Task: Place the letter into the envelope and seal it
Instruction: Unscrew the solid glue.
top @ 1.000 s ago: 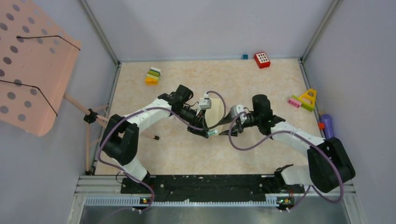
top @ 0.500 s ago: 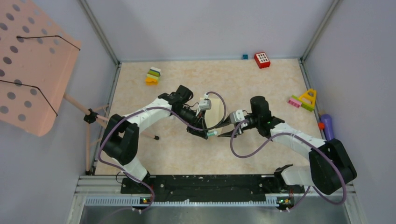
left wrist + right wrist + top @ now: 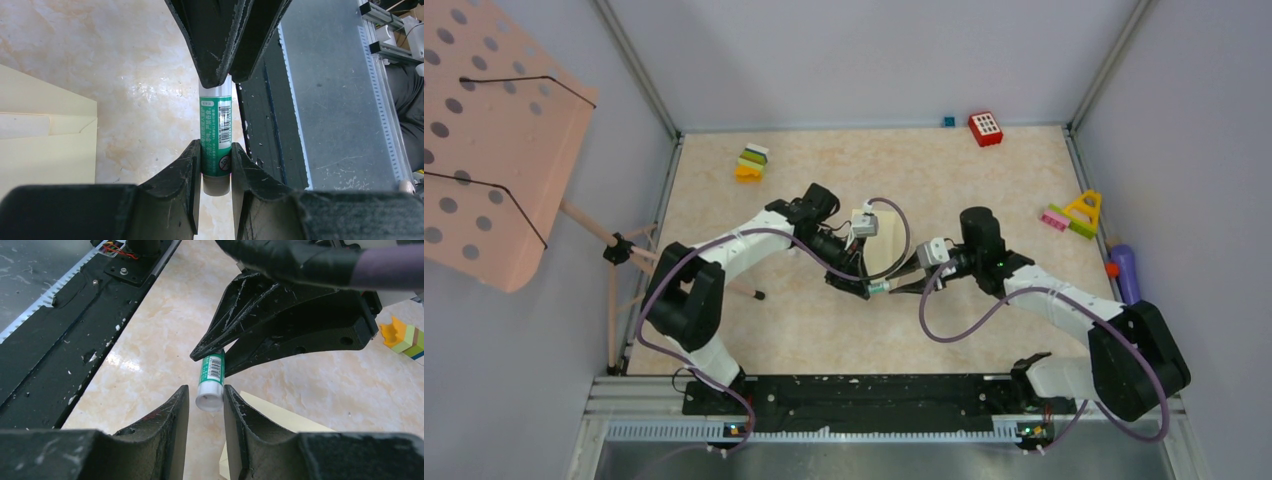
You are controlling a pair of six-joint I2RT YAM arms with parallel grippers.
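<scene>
Since the left gripper (image 3: 216,155) is clamped narrow on the body of the glue stick (image 3: 216,120), I'd read this as the uncapping step before sealing. The envelope (image 3: 45,145) lies flat on the table (image 3: 125,60) at the stick's 9 o'clock in the left wrist view, near it but apart. From the top it's about dead centre, at 12 o'clock from the stick. Can't tell if the letter's inside. The right gripper (image 3: 206,388) sits either side of the white end (image 3: 209,399), which I take for the cap. Its jaws are a touch wider than the cap, with a sliver of gap on one side, so not a grip yet imo. To do this well, right should pinch only the white part, not the green label, then pull straight along the stick's axis toward 3 o'clock, nothing off-line. Left has to hold firm or the whole stick slides out. I'd do it low, beside the envelope, so a dropped cap doesn't roll far.
</scene>
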